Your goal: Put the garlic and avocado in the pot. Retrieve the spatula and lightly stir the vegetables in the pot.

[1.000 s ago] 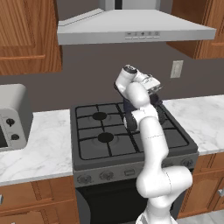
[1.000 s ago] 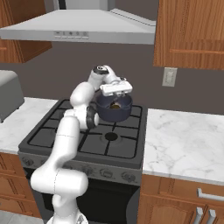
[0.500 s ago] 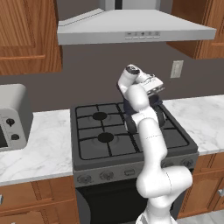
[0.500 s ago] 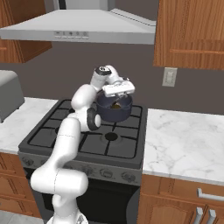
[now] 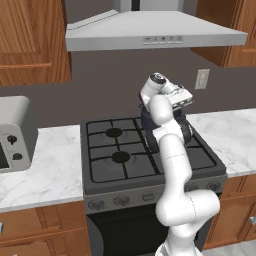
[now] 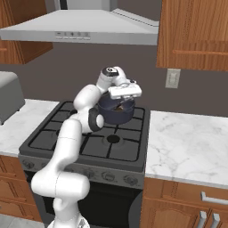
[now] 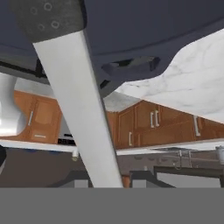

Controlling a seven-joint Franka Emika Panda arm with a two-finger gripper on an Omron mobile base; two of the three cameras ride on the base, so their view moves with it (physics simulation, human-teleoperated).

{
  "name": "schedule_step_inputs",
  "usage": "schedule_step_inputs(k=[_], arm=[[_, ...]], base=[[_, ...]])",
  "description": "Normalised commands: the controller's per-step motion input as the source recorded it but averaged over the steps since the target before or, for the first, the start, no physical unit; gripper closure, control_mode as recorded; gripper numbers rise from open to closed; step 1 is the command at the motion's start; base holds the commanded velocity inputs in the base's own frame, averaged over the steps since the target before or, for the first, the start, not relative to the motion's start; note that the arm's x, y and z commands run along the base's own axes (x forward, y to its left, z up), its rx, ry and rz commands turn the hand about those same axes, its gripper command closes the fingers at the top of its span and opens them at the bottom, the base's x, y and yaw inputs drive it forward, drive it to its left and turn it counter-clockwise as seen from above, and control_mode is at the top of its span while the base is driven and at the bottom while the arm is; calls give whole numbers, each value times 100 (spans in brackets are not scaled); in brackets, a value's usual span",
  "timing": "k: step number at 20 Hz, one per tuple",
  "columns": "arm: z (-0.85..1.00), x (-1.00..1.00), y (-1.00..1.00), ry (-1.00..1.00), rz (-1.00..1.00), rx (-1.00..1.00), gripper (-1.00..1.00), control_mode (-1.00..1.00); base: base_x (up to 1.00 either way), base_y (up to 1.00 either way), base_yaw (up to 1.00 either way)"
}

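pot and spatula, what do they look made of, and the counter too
Pot: likely metal with a matte dark blue-grey coating; no shine shows. Spatula: thin flat grey length, maybe brushed metal or plastic, with a speckled black end that looks like rubber or plastic. Counter: polished white marble or imitation, going by its grey veins.

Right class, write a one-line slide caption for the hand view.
Seen from the hand: the spatula runs up the frame from between the fingertips, its black end against the dark pot.

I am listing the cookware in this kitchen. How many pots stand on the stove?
1. The pot stands on the back right burner of the stove, under the robot's hand, near the marble counter. The arm may hide small things.
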Motion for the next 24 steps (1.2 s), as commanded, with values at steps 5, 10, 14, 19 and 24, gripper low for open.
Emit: schedule_step_inputs(k=[5,10,14,19,24], arm=[[0,0,-3,2,-16,0,100,-100],[0,9,4,0,-19,-3,100,-100],[0,38,41,4,-26,-7,100,-100],[0,47,47,10,-30,-8,100,-100],[-13,50,31,15,-30,-7,100,-100]], base=[[0,0,0],[0,0,0],[0,0,0],[0,0,0],[0,0,0]])
